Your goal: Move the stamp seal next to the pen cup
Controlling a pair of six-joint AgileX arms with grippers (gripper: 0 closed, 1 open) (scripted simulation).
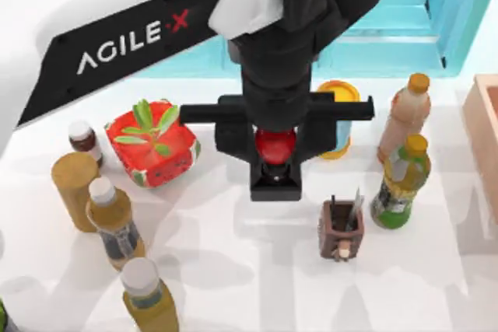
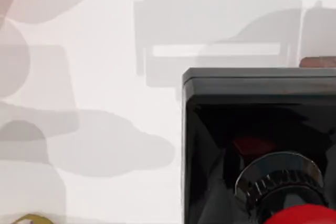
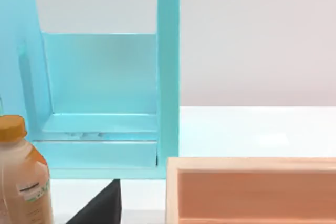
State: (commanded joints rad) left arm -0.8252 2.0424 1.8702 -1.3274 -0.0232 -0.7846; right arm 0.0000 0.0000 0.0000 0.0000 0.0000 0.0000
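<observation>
Red and glossy, the seal's (image 1: 275, 145) rounded top shows between the jaws of the left gripper (image 1: 275, 149), which stand clenched on it from either side, near the middle of the surface (image 1: 233, 270). In the left wrist view the same red dome (image 2: 304, 214) sits on the seal's own black body. The seal appears to be carried, so the step in hand looks like the transfer toward the cup (image 1: 341, 228), which stands near and to the right of it, apart, with pens sticking up. Next the arm would need to shift right and nearer, stopping just left of the cup, then lower and release without knocking it or the green bottle (image 1: 400, 183) beyond. Right arm is parked off right.
</observation>
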